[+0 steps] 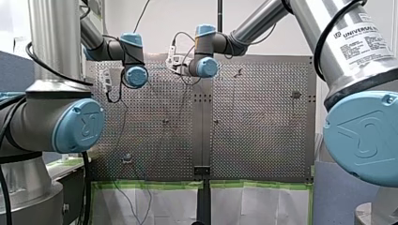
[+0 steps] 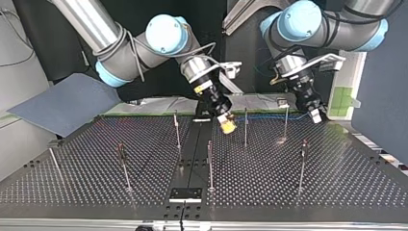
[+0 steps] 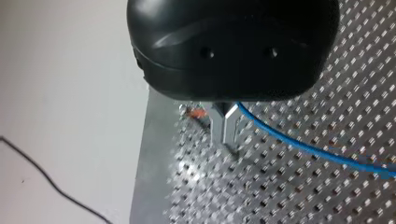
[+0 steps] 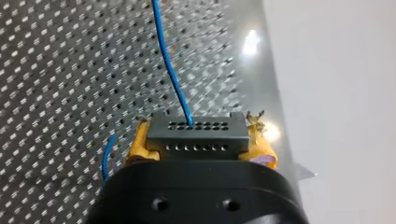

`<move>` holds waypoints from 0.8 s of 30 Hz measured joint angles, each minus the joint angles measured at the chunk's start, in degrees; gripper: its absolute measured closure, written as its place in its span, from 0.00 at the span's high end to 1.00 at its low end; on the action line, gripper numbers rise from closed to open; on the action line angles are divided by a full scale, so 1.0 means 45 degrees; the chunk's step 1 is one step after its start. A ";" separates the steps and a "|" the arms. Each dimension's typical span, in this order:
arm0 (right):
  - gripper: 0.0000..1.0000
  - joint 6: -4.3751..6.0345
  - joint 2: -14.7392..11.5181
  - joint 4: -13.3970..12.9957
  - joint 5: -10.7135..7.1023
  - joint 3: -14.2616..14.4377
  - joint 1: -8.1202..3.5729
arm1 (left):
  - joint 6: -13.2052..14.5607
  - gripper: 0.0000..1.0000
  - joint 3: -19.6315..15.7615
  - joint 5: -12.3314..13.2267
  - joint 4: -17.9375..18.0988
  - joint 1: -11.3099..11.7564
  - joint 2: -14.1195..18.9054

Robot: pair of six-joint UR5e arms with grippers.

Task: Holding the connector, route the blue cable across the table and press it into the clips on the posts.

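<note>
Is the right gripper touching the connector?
Touching. The right wrist view shows the connector clamped between the right gripper's yellow fingers, pads against both its ends.

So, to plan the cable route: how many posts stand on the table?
7 posts in the top view: four nearer the camera, three further back; more may be hidden.
</note>
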 joint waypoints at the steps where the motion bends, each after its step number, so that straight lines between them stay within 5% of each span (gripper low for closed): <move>1: 0.00 0.0044 0.0010 0.0043 -0.0031 -0.0144 0.0004 | -0.0009 0.00 0.0065 0.0012 -0.0032 0.0055 -0.0001; 24: 0.00 0.0253 0.2011 0.0696 -0.0130 -0.2051 0.0282 | -0.0431 0.00 0.1194 0.1494 -0.0228 0.1510 -0.1112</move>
